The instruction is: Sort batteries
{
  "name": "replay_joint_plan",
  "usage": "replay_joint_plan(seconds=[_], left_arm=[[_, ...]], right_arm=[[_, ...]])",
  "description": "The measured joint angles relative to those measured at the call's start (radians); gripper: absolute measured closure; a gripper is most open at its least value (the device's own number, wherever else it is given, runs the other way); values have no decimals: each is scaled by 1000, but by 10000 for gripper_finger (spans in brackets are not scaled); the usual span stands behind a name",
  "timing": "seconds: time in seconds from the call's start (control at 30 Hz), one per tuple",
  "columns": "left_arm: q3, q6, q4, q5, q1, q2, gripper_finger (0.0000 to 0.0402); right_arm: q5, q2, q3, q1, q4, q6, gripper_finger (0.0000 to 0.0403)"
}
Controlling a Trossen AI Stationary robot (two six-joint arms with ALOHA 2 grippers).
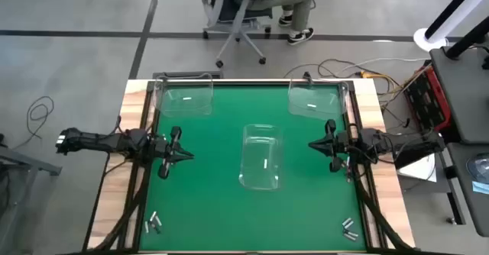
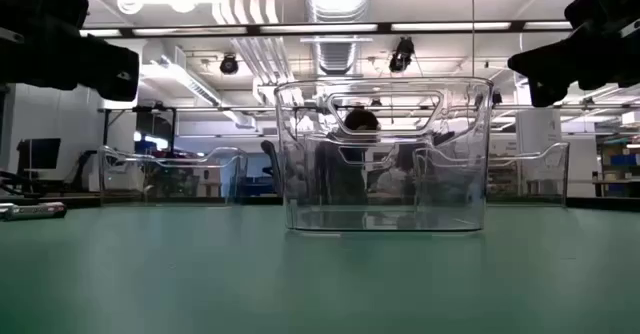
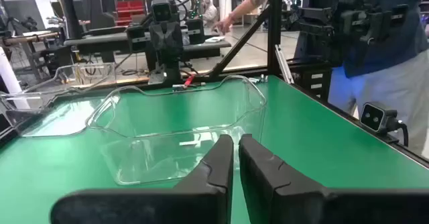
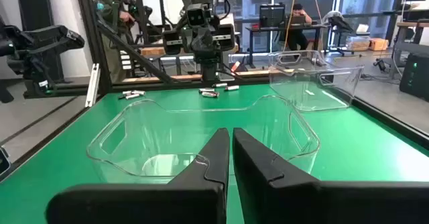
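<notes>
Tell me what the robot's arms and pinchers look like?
Both are dark, nearly black jointed arms. The left gripper and the right gripper each end in two flat, blocky black fingers that taper to a point seen from above. Thin cables run along the arms. Small white markings are visible on the left arm.

overhead, table-level and wrist views share the central bin (image 1: 261, 157).
</notes>
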Motion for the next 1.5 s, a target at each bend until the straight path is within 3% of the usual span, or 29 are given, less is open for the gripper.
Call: replay_joint_plan(seconds=[0.97, 1.07, 1.17, 1.23, 1.33, 1.5], left_arm=[[0, 0, 0, 0, 0, 0, 394], [0, 0, 0, 0, 0, 0, 394], [0, 0, 0, 0, 0, 0, 394], [0, 0, 0, 0, 0, 0, 394], [0, 0, 0, 0, 0, 0, 394], [0, 0, 0, 0, 0, 0, 394]], right_arm=[[0, 0, 0, 0, 1, 0, 390], [11, 6, 0, 0, 87, 12, 390], [15, 9, 0, 0, 244, 204, 390], [71, 18, 0, -5, 295, 319, 390], [148, 68, 0, -6, 217, 542, 390], [120, 238, 5, -4, 188, 871, 390]])
